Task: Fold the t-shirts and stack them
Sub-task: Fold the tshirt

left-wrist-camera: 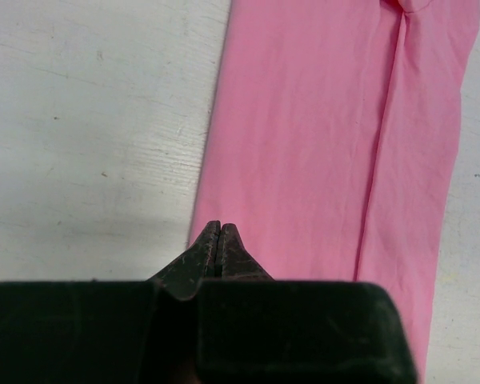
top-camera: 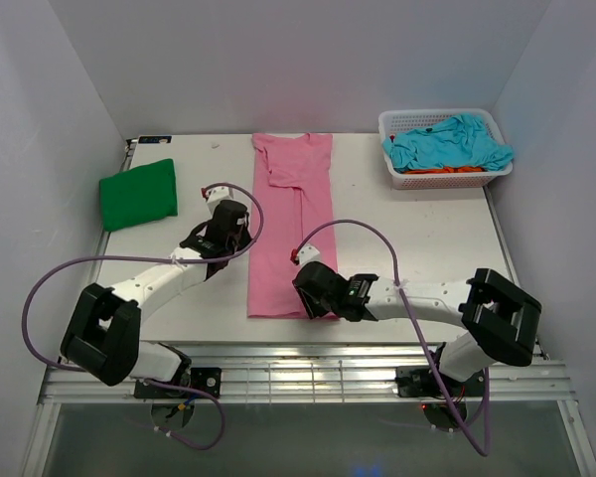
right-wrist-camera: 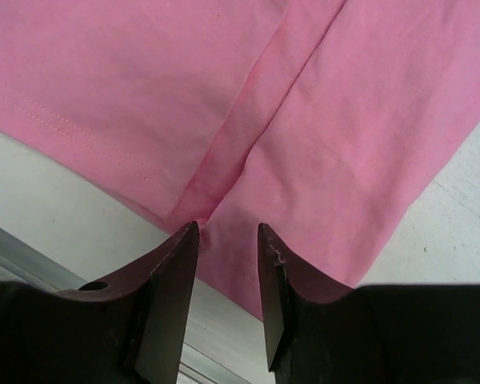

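A white table (top-camera: 437, 238) carries the large pink cloth t-shirt (top-camera: 290, 229) as a long strip, sides folded in, seemingly ready for a crosswise fold. The right gripper (right-wrist-camera: 228, 240) hangs spread over its near hem; the left gripper (left-wrist-camera: 220, 240), pressed together, sits at its left edge.

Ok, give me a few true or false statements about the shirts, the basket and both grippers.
1. The basket holds a turquoise shirt. True.
2. The green shirt lies folded, left of the pink shirt. True.
3. The pink shirt is crumpled in a heap. False: it lies flat on the table as a long strip.
4. The left gripper is wide open. False: it is shut, at the pink shirt's left edge.
5. The right gripper is open at the pink shirt's near hem. True.
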Robot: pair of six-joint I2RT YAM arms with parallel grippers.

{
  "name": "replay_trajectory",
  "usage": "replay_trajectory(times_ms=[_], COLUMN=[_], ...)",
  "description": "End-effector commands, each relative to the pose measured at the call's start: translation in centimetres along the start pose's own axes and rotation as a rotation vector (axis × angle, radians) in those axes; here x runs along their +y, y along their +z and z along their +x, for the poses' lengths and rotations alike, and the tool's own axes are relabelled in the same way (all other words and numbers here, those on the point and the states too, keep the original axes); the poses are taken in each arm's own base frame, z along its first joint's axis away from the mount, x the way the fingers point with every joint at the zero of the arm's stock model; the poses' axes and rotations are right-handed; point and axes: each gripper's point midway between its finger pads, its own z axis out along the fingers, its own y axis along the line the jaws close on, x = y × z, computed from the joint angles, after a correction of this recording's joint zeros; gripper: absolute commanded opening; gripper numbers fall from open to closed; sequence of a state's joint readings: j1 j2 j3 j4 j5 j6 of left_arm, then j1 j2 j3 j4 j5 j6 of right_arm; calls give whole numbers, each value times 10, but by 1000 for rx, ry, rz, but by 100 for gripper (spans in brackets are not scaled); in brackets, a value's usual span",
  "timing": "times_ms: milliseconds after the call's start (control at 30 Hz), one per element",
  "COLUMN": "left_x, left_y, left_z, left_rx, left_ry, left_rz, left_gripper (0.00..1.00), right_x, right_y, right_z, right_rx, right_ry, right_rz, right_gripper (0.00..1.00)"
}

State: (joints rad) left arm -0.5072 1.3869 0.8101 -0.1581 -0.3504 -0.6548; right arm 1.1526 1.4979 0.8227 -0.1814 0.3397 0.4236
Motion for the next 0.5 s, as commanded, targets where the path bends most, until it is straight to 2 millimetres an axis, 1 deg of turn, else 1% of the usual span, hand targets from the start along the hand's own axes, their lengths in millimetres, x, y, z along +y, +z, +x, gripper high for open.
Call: replay_trajectory(times_ms=[0,33,67,100,133,167,200,233,267,300,333,367,400,433,467], left_x=[7,10,13,14,15,23,23,22,29,27,27,30,29,27,27], left_y=[-14,-16,-19,-24,-27,-30,-37,-41,-44,-52,-55,-58,-61,-67,-69], left_z=[-10,-7,-3,-4,1,12,13,18,31,30,35,50,54,56,62], left_rx=[-35,-28,-15,-16,0,32,32,49,77,67,79,119,131,131,152], left_ry=[-7,-4,3,-13,-18,-15,-36,-42,-40,-55,-75,-79,-87,-105,-111], left_rz=[-27,-30,-35,-28,-22,-40,-29,-10,-11,20,36,55,75,98,113], left_gripper=[0,0,0,0,0,0,5,12,21,43,50,56,59,60,60], right_x=[-1,-5,-9,-12,-16,-25,-27,-32,-36,-38,-41,-45,-46,-51,-52], right_y=[-1,-6,-9,-13,-23,-28,-33,-41,-45,-48,-54,-55,-57,-58,-58], right_z=[-7,-14,-17,-21,-30,-32,-33,-39,-37,-36,-36,-33,-32,-27,-24], right_rx=[-29,-64,-80,-99,-134,-147,-157,-184,-181,-185,-199,-202,-210,-213,-212], right_ry=[34,43,52,67,82,85,88,100,101,105,123,131,142,158,161], right_rz=[59,81,97,113,124,163,173,180,192,195,196,209,212,220,222], right_gripper=[42,41,41,41,42,46,50,53,62,66,68,72,72,73,73])
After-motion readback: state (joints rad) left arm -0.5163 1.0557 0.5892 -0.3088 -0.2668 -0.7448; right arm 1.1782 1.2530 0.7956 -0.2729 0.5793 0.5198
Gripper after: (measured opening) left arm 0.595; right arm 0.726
